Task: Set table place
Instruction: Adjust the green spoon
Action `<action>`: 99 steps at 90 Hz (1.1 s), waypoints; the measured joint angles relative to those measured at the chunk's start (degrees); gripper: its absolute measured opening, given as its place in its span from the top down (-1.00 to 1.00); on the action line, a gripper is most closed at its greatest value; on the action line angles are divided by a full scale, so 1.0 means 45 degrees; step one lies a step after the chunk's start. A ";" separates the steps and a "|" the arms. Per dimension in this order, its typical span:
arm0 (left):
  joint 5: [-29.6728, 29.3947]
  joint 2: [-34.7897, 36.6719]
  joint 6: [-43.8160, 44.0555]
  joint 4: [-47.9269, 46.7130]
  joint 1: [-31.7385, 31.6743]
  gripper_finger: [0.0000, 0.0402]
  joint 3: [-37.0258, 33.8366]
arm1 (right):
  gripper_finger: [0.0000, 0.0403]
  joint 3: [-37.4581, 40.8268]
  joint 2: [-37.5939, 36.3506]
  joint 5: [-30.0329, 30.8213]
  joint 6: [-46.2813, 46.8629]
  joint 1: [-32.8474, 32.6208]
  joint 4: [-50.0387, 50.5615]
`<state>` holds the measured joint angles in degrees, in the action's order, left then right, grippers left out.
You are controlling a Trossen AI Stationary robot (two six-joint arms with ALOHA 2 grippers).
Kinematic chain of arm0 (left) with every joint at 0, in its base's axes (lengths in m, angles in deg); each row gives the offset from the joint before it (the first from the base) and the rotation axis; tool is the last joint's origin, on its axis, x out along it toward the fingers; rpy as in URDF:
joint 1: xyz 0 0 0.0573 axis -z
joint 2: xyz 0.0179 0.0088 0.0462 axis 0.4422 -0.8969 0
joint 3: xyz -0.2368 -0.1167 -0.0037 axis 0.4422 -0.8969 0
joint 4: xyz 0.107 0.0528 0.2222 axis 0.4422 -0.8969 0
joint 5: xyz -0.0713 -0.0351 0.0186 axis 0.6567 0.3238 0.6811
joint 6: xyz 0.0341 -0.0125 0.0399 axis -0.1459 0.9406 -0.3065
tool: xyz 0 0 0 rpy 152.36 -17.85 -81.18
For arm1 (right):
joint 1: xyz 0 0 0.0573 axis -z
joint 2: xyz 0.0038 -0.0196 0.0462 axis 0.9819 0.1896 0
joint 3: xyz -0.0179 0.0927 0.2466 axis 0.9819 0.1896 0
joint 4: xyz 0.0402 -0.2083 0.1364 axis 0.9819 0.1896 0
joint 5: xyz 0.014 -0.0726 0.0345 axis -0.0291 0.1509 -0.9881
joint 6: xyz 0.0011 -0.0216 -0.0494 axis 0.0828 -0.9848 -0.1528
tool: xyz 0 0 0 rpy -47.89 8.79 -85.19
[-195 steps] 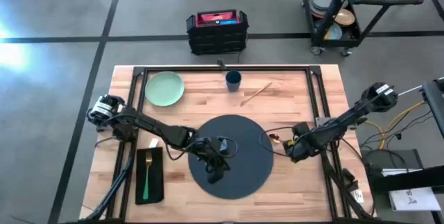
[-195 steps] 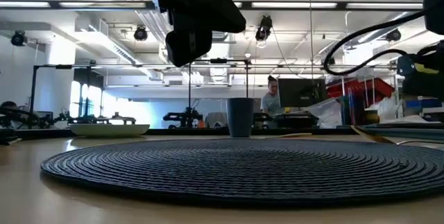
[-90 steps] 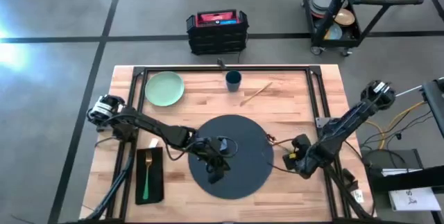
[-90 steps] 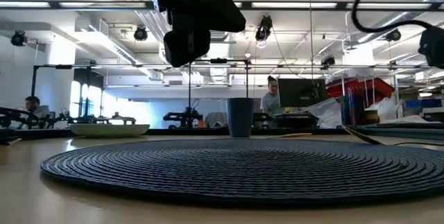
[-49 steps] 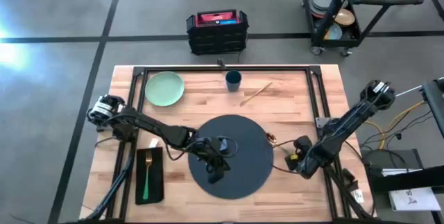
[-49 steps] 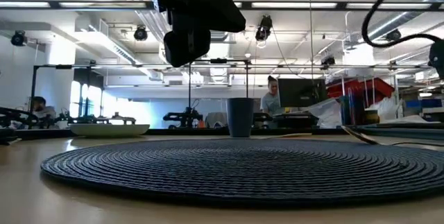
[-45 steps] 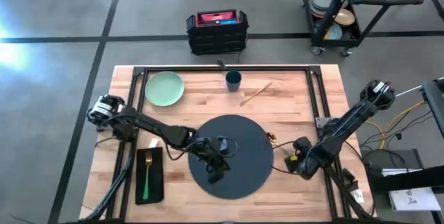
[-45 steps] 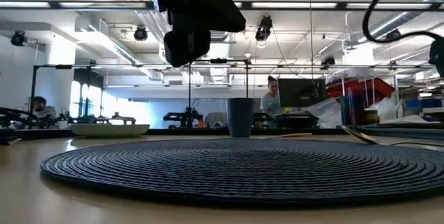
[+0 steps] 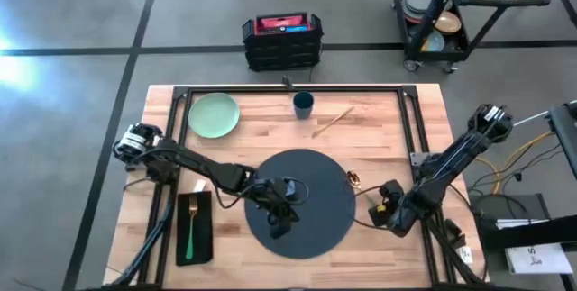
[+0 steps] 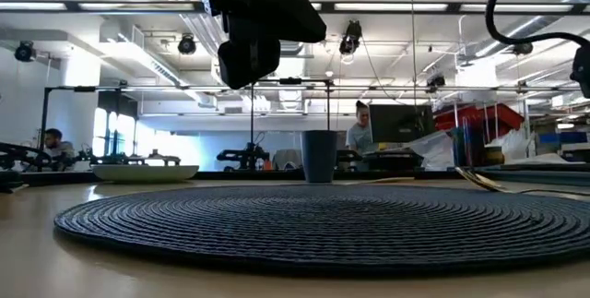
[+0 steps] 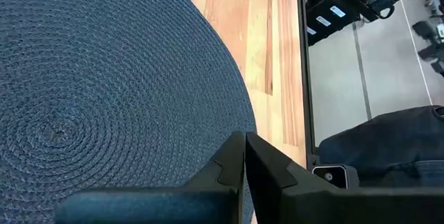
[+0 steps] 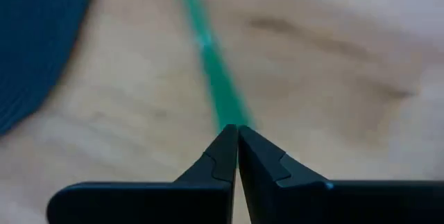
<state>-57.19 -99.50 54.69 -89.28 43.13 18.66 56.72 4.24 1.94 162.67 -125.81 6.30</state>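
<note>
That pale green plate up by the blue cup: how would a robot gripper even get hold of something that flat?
By the rim. The pale green plate lies flat on the table, so its raised edge is the only part two fingers could close over. Coming down from above on the edge facing the left gripper looks best: the cup stands to the plate's right and that arm is probably nearer.

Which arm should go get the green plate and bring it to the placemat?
Left. Its gripper hangs shut and empty over the placemat, on the plate's side; the right gripper is shut on a green-handled utensil.
</note>
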 joint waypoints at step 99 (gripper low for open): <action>-0.0057 0.0000 0.0102 0.0054 0.0000 1.00 0.0000 | 1.00 0.0102 0.0909 0.1141 -0.1205 0.0209 -0.2501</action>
<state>-57.45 -99.50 55.15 -89.03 43.13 18.66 57.18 8.33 7.08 157.25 -124.87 -4.95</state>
